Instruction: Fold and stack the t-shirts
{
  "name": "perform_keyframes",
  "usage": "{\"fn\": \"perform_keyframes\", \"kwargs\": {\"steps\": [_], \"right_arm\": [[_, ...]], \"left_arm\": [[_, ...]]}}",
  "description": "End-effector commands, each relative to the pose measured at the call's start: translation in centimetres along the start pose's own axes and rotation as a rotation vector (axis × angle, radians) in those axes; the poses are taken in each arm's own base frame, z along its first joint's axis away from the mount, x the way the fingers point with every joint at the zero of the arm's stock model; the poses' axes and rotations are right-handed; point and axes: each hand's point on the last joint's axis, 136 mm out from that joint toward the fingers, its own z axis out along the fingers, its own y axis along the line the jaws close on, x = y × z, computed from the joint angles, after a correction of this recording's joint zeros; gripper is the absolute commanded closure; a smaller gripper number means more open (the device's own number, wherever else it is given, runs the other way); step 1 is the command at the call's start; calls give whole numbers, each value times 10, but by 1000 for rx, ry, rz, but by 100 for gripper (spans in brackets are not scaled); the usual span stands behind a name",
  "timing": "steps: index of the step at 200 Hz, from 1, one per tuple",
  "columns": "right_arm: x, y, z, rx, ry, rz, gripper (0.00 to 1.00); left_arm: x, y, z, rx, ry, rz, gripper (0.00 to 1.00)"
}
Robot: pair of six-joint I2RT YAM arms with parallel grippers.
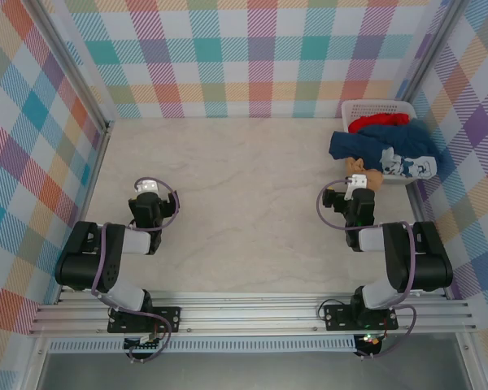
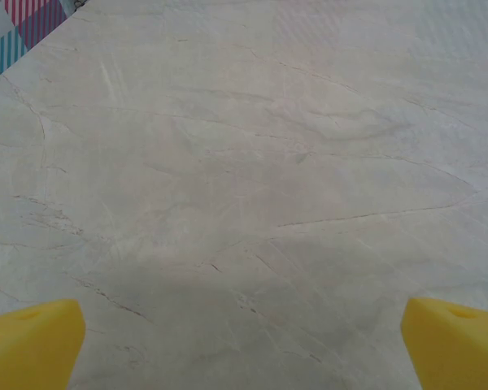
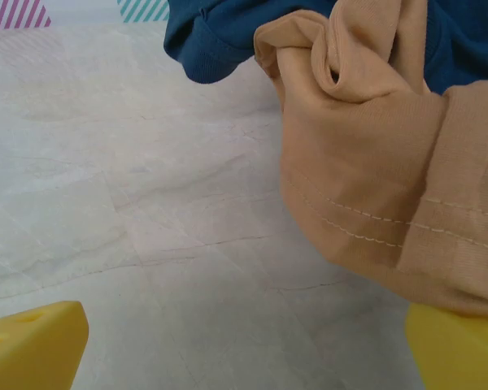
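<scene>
The t-shirts lie heaped in and over a white basket (image 1: 354, 109) at the back right. A navy t-shirt (image 1: 374, 147) with a white print (image 1: 411, 166) drapes over the front, a red t-shirt (image 1: 380, 122) lies behind it, and a tan t-shirt (image 1: 366, 176) hangs out at the bottom. My right gripper (image 1: 359, 184) is open, just short of the tan t-shirt (image 3: 374, 171), whose stitched hem lies over the right yellow fingertip (image 3: 459, 345). The navy cloth (image 3: 220, 36) sits behind it. My left gripper (image 1: 149, 188) is open over bare tabletop, its yellow fingertips (image 2: 32, 341) wide apart.
The marble-look tabletop (image 1: 244, 187) stretches between the two arms. Plaid walls close in the back and both sides. A metal rail (image 1: 252, 313) runs along the near edge under the arm bases.
</scene>
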Motion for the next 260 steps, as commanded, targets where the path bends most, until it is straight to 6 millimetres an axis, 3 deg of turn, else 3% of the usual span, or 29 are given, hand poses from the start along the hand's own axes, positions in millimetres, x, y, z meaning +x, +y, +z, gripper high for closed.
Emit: {"fn": "perform_keyframes", "kwargs": {"steps": [1, 166, 186, 200, 213, 220, 234, 260], "right_arm": [[-16, -2, 3, 9, -53, 22, 0], [-16, -2, 3, 9, -56, 21, 0], [-20, 2, -12, -5, -107, -6, 0], [-46, 9, -35, 138, -215, -109, 0], [-66, 20, -56, 141, -226, -116, 0], [-84, 18, -71, 169, -240, -86, 0], [-100, 4, -99, 232, -180, -29, 0], [-175, 0, -166, 214, -283, 11, 0]], "left_arm": [[-15, -3, 2, -4, -50, -21, 0], [-15, -3, 1, -3, -52, -22, 0], [-35, -3, -16, -14, -99, -12, 0], [-53, -4, -39, -65, -121, 19, 0], [-72, -7, -60, -46, -171, -43, 0], [-81, -8, -73, -41, -192, -63, 0], [-102, -12, -99, -35, -230, -87, 0], [-151, -23, -148, 32, -344, -131, 0]]}}
